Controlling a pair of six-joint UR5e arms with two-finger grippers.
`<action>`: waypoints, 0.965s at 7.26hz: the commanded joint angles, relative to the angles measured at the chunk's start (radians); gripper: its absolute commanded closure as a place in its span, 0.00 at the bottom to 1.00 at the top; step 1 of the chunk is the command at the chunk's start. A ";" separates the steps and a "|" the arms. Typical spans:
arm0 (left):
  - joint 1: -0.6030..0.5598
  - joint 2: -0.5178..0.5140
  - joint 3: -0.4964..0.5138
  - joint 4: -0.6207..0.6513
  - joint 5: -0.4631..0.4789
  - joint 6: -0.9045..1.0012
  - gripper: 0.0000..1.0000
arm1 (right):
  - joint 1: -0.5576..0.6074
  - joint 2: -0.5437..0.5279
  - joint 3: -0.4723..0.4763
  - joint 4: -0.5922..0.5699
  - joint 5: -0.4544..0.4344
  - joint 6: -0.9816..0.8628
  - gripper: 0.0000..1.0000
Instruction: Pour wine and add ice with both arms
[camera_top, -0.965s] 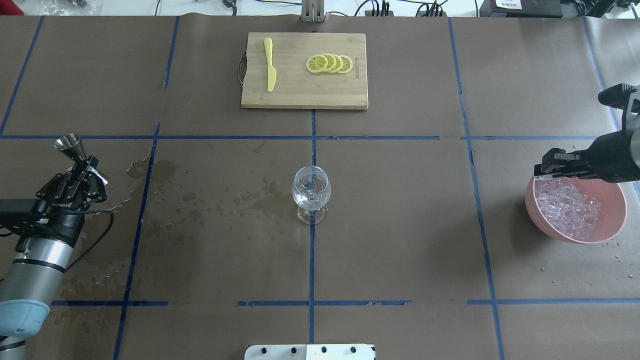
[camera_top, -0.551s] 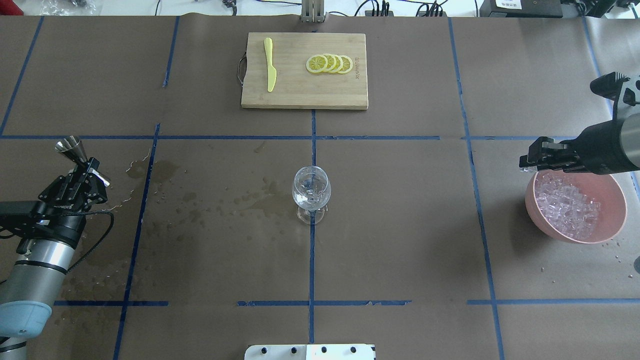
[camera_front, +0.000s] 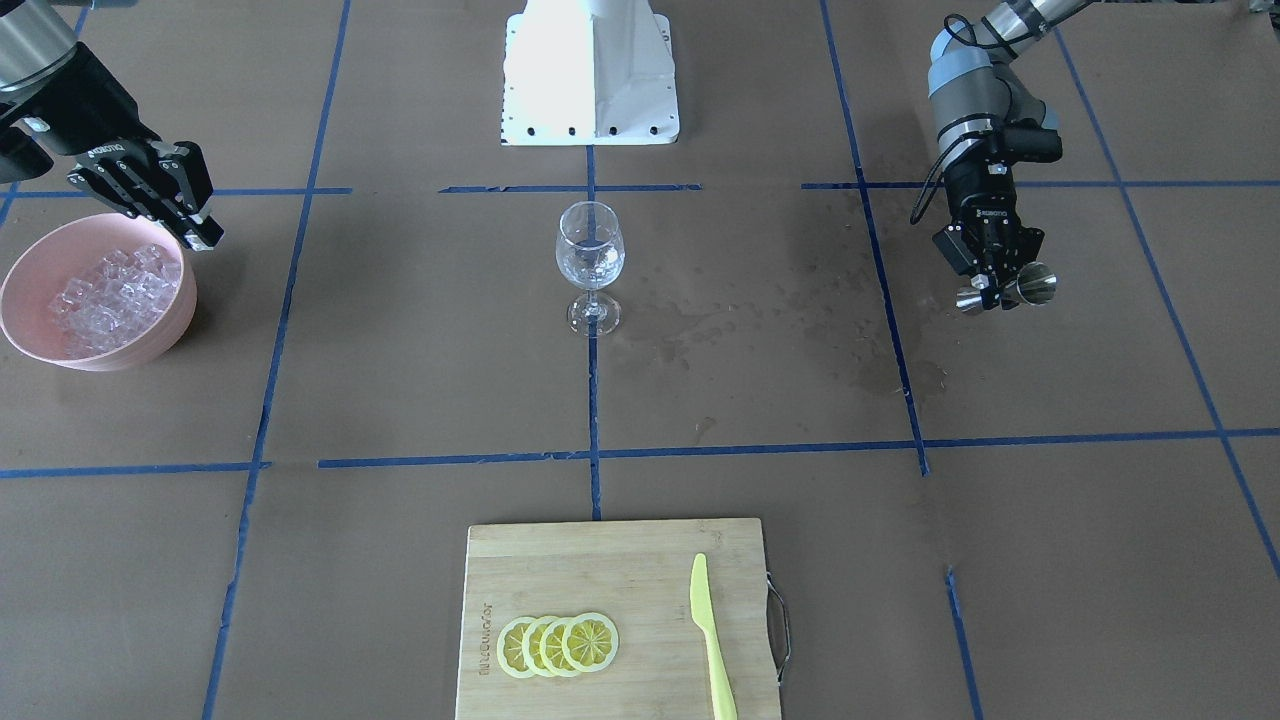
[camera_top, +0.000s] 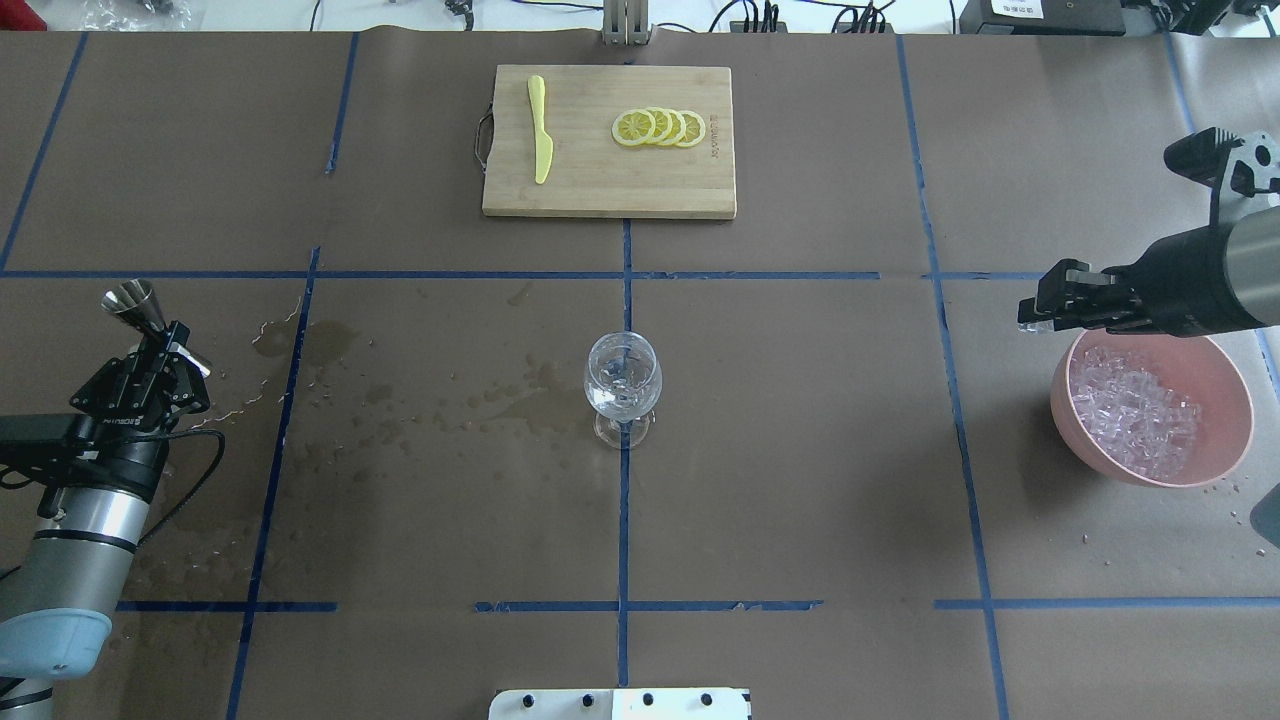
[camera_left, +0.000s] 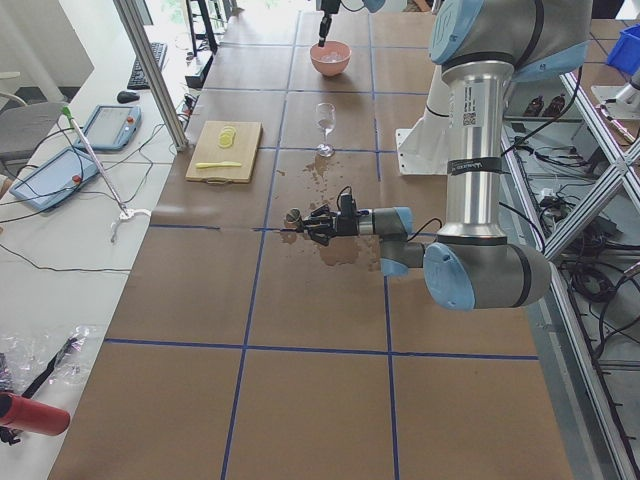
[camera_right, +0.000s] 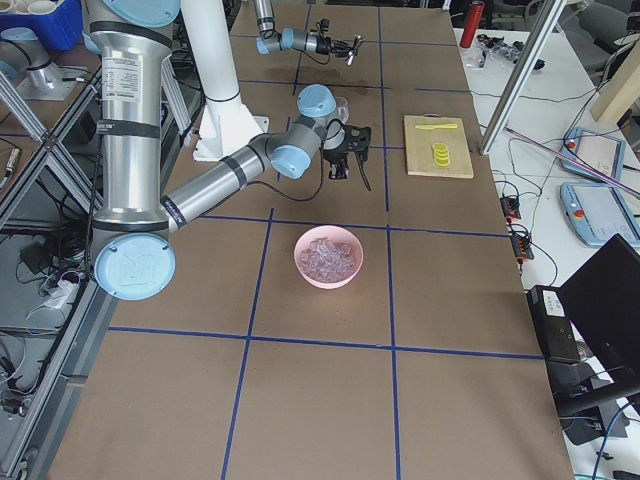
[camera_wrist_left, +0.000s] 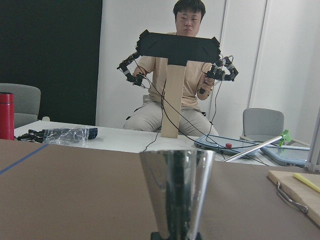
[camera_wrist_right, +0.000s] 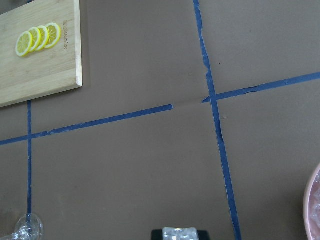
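A white wall (camera_wrist_left: 125, 30) and grey chair (camera_wrist_left: 263, 123) stand behind the brown-papered table (camera_top: 800, 480).

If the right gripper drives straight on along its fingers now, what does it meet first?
Probably the brown table cover, short of the wine glass: the right gripper angles down towards it from by the pink bowl. The glass sits off-line in the wrist view, though depth is unclear.
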 joint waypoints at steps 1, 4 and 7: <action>0.041 -0.047 0.039 -0.004 0.102 -0.002 1.00 | 0.000 0.016 -0.003 0.000 -0.001 0.001 1.00; 0.059 -0.058 0.087 -0.002 0.133 0.000 1.00 | 0.000 0.016 -0.006 0.000 -0.001 0.001 1.00; 0.062 -0.058 0.090 0.004 0.133 0.006 1.00 | 0.000 0.016 -0.003 0.000 -0.001 0.001 1.00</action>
